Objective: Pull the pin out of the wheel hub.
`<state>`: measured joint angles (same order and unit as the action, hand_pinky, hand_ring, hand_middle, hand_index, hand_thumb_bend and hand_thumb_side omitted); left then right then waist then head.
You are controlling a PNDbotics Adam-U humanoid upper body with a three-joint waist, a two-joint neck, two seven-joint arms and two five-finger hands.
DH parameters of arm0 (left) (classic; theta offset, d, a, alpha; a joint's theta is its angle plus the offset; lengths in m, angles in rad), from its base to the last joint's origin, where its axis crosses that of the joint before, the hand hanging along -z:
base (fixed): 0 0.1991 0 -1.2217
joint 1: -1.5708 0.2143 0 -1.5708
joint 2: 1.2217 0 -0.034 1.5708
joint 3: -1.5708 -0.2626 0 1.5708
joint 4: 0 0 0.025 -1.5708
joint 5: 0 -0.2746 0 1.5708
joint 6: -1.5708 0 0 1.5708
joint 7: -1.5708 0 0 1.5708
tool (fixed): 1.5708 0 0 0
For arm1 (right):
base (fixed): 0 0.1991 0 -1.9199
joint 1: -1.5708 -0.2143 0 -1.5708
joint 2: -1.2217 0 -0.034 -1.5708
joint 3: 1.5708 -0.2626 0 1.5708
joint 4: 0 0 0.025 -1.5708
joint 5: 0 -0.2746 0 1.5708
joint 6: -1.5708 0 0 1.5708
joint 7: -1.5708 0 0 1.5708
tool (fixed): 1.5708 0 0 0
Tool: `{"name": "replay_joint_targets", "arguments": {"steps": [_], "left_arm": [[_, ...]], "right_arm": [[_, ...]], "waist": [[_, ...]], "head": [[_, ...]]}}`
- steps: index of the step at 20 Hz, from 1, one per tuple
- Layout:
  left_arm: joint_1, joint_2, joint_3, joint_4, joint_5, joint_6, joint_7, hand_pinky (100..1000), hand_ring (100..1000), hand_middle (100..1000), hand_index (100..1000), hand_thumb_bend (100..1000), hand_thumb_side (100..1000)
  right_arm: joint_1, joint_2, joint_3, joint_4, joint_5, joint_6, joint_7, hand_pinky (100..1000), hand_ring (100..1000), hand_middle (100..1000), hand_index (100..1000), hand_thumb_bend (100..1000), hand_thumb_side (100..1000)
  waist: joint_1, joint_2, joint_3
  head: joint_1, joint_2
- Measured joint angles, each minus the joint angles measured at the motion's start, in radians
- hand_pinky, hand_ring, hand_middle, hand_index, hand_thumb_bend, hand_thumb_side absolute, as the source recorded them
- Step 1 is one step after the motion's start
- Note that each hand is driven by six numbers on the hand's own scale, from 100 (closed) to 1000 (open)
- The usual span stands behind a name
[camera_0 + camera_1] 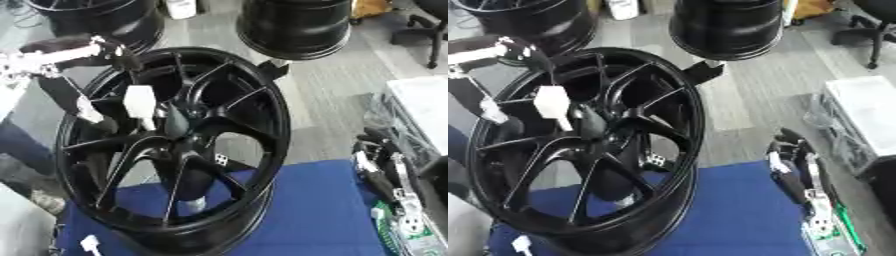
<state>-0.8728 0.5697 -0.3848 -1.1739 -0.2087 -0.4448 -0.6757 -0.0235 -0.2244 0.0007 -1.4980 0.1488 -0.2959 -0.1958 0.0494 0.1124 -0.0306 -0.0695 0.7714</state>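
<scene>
Left eye view
Left hand: comes in from the upper left over the wheel's face; white and black fingers point down at the hub centre; whether they are apart or closed on something I cannot tell.
Right hand: idle at the right edge, fingers up and relaxed, holding nothing.
Wheel: black, multi-spoke, lying flat on the blue mat, face toward the camera.
Hub: dark centre where the spokes meet, just beside the left fingertips.
Pin: cannot be made out apart from the fingers.
White bit: small, on the mat at the lower left, just beside the rim.
Spare wheels: two more black ones on the grey floor behind.

Right eye view
Left hand: same pose; whether a pin stands at the spokes left of the hub I cannot tell.
Right hand: seen more fully, well apart from the wheel, with green and white parts of the forearm below.
White box: at the right edge, beyond the mat.
</scene>
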Motion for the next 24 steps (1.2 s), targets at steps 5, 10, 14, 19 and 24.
{"name": "replay_joint_targets", "arguments": {"steps": [5, 10, 14, 19, 24], "left_arm": [[0.000, -0.033, 0.000, 0.027, -0.017, -0.006, 0.006, 729, 765, 688, 782, 719, 314], [0.003, -0.055, 0.002, 0.058, -0.007, -0.023, 0.023, 663, 627, 511, 590, 516, 209], [0.007, -0.060, 0.004, 0.068, 0.041, -0.028, 0.028, 660, 540, 376, 439, 305, 100], [0.011, -0.069, 0.006, 0.072, 0.118, -0.006, 0.006, 665, 539, 344, 405, 310, 102], [0.002, -0.056, 0.034, 0.022, 0.205, 0.024, -0.024, 669, 543, 341, 398, 334, 117]], "right_arm": [[-0.003, 0.000, 0.000, 0.000, -0.001, -0.001, 0.004, 694, 703, 731, 861, 100, 486], [-0.003, 0.000, 0.001, 0.001, -0.004, 0.000, 0.006, 694, 703, 732, 861, 100, 487], [-0.003, 0.000, 0.001, 0.002, -0.004, 0.000, 0.006, 694, 703, 732, 861, 100, 488], [-0.003, 0.000, 0.001, 0.003, -0.004, 0.000, 0.007, 694, 703, 732, 861, 100, 491], [-0.003, 0.001, 0.000, 0.003, -0.004, 0.000, 0.006, 693, 703, 732, 861, 100, 494]], "waist": [[-0.003, 0.000, -0.003], [-0.003, 0.000, -0.004], [-0.004, 0.001, -0.004], [-0.007, 0.002, -0.003], [-0.007, 0.004, 0.002]], "head": [[0.003, -0.001], [0.006, -0.001], [0.006, -0.001], [0.006, -0.001], [0.006, -0.001]]}}
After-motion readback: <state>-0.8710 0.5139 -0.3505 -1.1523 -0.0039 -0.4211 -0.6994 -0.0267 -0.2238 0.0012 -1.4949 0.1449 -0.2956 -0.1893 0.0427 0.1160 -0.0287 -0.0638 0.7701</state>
